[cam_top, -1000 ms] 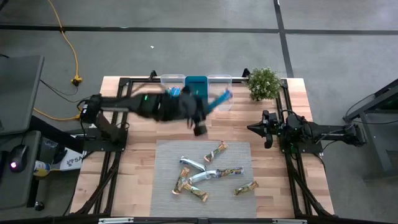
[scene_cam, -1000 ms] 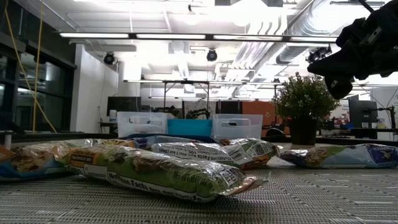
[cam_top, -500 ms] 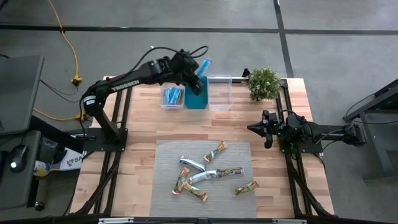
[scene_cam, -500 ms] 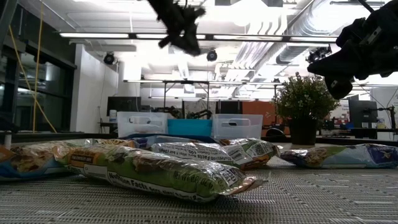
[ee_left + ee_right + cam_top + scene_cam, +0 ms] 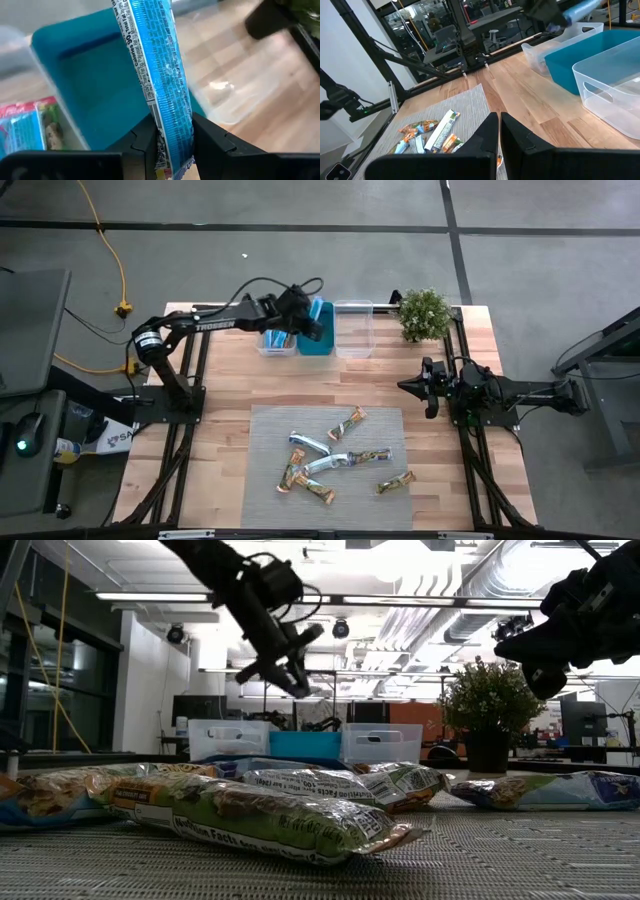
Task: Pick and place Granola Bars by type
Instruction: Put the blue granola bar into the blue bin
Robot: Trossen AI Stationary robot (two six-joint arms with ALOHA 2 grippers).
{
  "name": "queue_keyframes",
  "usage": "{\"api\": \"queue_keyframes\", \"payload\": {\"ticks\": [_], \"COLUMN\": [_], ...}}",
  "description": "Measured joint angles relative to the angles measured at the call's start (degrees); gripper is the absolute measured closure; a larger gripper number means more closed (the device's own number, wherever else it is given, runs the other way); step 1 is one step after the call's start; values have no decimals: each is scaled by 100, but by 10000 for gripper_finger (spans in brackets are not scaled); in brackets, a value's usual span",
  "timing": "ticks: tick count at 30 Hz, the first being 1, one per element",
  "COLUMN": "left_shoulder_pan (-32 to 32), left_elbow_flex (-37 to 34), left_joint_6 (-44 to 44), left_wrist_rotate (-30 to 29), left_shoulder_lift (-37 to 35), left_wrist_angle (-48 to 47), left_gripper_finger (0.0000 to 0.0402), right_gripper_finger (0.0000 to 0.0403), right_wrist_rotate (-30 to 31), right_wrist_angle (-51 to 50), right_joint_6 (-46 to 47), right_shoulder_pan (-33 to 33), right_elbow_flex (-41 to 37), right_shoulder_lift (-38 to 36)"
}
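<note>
Left wrist view: blue bar (image 5: 162, 75), printed "90 Total Fat", is clamped in the left tool (image 5: 170, 142) above the teal bin (image 5: 316, 338), at 12 o'clock on the worktop (image 5: 230, 385). Recommend release only once centred over the matching bin. Right tool (image 5: 432, 389) waits at 3 o'clock, fingers together.

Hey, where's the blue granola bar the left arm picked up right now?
The blue granola bar is clamped in the left end effector, held above the teal bin at the table's far edge, between the two clear bins.
</note>
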Motion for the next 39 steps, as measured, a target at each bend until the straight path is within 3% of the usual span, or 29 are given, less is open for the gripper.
{"api": "queue_keyframes", "payload": {"ticks": [7, 19, 25, 39], "left_shoulder_pan": [-9, -9, -9, -9], "left_elbow_flex": [-456, -509, -511, -509], "left_joint_6": [-206, 289, 409, 490], "left_wrist_rotate": [-120, -133, 251, -106], "left_shoulder_lift": [0, 29, 430, 658], "left_wrist_angle": [157, 328, 862, 1192], "left_gripper_finger": [302, 302, 302, 302], "right_gripper_finger": [402, 402, 402, 402], "right_wrist_rotate": [0, 0, 0, 0], "right_wrist_angle": [0, 0, 2, 2], "right_joint_6": [-2, -2, -2, -2], "right_shoulder_pan": [0, 0, 2, 0], "right_elbow_flex": [0, 0, 0, 0], "right_shoulder_lift": [0, 0, 0, 0]}}
